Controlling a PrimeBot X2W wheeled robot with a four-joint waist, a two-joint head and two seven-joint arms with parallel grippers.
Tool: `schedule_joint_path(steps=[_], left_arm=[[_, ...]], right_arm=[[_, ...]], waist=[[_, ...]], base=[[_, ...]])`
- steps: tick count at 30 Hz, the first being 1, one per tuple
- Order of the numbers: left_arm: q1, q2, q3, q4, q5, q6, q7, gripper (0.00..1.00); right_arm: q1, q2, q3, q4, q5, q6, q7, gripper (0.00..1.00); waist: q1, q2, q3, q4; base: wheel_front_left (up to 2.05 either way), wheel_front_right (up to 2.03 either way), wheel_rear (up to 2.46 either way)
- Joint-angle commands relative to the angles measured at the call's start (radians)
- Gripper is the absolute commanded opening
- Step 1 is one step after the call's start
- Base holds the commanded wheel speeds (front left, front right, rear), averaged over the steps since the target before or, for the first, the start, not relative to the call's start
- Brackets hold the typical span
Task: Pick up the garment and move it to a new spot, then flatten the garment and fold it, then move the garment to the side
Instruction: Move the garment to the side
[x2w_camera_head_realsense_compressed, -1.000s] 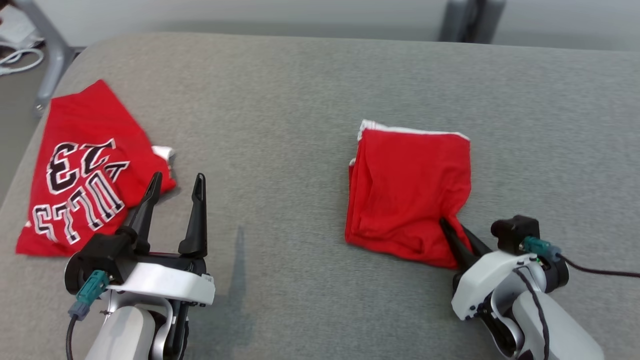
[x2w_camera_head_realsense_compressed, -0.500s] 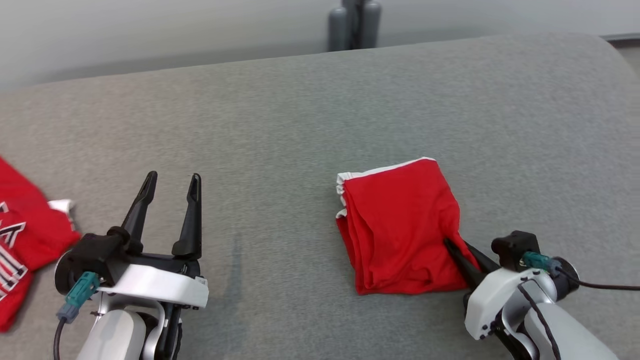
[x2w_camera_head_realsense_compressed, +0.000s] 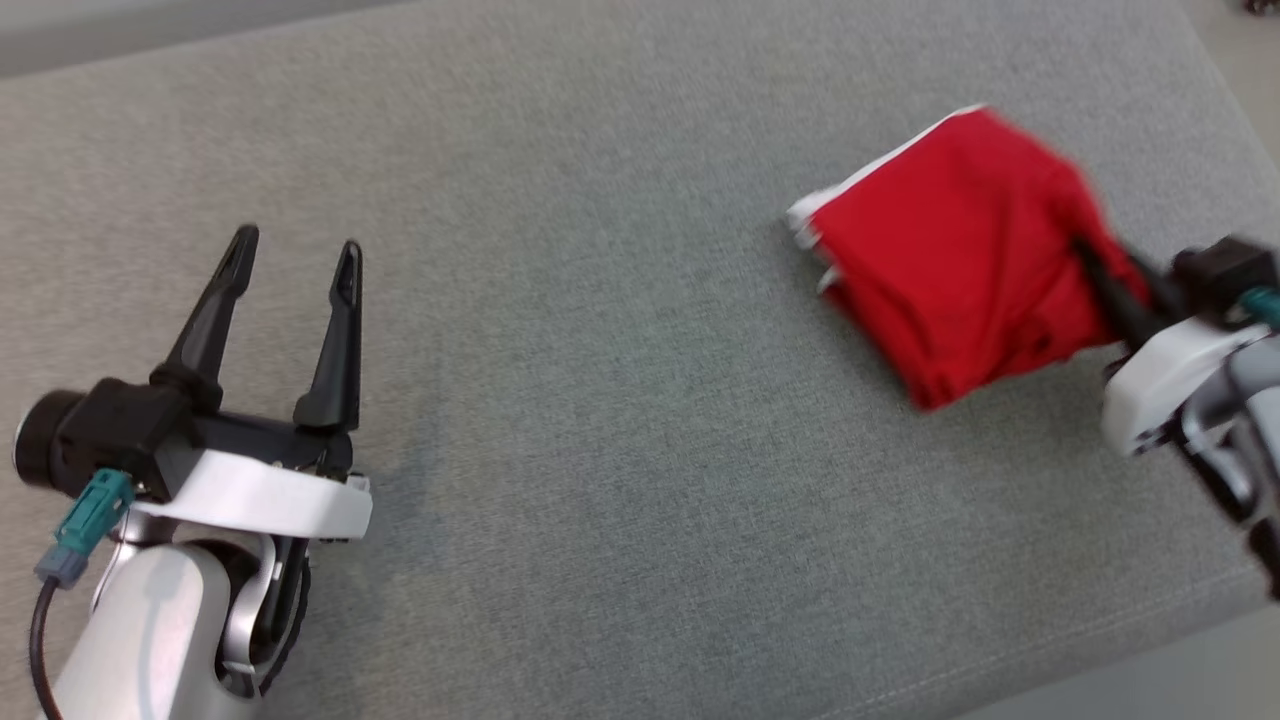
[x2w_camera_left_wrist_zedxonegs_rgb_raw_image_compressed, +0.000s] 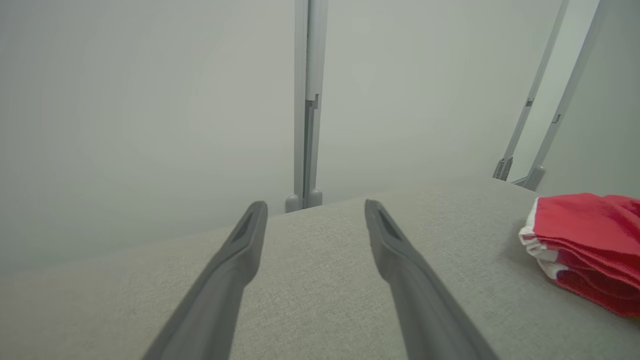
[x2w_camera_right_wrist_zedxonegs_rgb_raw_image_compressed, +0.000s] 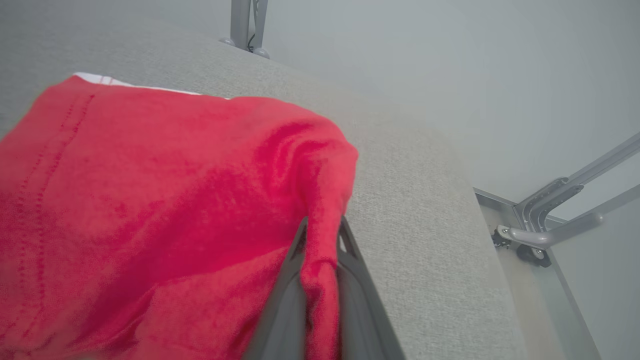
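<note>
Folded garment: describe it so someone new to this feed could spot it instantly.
Start at the grey fabric-covered table and look to its right end. There is the folded garment, a bright red bundle with a white edge. One corner is pinched by the right gripper, while the left gripper stands open over bare grey.

A grey cloth-covered table (x2w_camera_head_realsense_compressed: 600, 450) stands before a pale wall (x2w_camera_left_wrist_zedxonegs_rgb_raw_image_compressed: 125, 100) and metal post (x2w_camera_left_wrist_zedxonegs_rgb_raw_image_compressed: 306, 100).

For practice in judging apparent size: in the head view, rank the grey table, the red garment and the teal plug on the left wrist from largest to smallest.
1. grey table
2. red garment
3. teal plug, smallest even though it sits nearest the camera
</note>
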Motion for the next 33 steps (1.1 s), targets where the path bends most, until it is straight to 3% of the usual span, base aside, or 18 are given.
schedule_joint_path(steps=[1, 5, 8, 15, 17, 18, 19, 26, 33], left_arm=[[-0.029, 0.013, -0.001, -0.017, 0.011, -0.005, 0.009, 1.0], [-0.077, 0.036, -0.014, -0.061, 0.033, -0.014, 0.039, 1.0], [-0.107, 0.059, -0.016, -0.092, 0.048, -0.016, 0.062, 1.0], [-0.14, 0.081, -0.028, -0.145, 0.066, -0.02, 0.101, 1.0], [-0.146, 0.083, -0.031, -0.159, 0.07, -0.02, 0.108, 1.0], [-0.15, 0.085, -0.032, -0.164, 0.071, -0.021, 0.112, 1.0], [-0.153, 0.087, -0.032, -0.168, 0.071, -0.022, 0.114, 1.0], [-0.129, 0.079, -0.03, -0.151, 0.056, -0.007, 0.099, 1.0], [-0.059, 0.052, -0.017, -0.098, 0.02, 0.016, 0.059, 1.0]], right_arm=[[-0.028, -0.022, -0.012, 0.013, -0.007, -0.002, -0.011, 0.0], [-0.085, -0.096, -0.069, 0.079, -0.024, -0.002, -0.027, 0.0], [-0.124, -0.116, -0.117, 0.121, -0.019, -0.002, -0.031, 0.0], [-0.195, -0.084, -0.17, 0.213, -0.037, -0.002, -0.035, 0.0], [-0.214, -0.067, -0.197, 0.254, -0.033, -0.002, -0.035, 0.42], [-0.222, -0.065, -0.211, 0.275, -0.039, -0.002, -0.035, 0.42], [-0.232, -0.06, -0.227, 0.295, -0.039, -0.002, -0.035, 1.0], [-0.217, -0.037, -0.378, 0.303, -0.048, -0.002, -0.036, 1.0], [-0.072, 0.03, -0.591, 0.084, -0.08, -0.002, -0.034, 1.0]], waist=[[0.0, -0.0001, 0.071, -0.047], [0.0, -0.0001, 0.133, -0.063], [0.0, -0.0001, 0.176, -0.078], [0.0, -0.0001, 0.238, -0.088], [0.0, -0.0001, 0.252, -0.085], [0.0, -0.0001, 0.258, -0.084], [0.0, -0.0001, 0.262, -0.082], [0.0, -0.0001, 0.236, -0.073], [0.0, -0.0001, 0.121, -0.072]], base=[[0.0, 0.0, 0.0], [0.0, 0.0, 0.0], [0.0, 0.0, 0.0], [0.0, 0.0, 0.0], [0.0, 0.0, 0.0], [0.0, 0.0, 0.0], [0.0, 0.0, 0.0], [0.0, 0.0, 0.0], [0.0, 0.0, 0.0]])
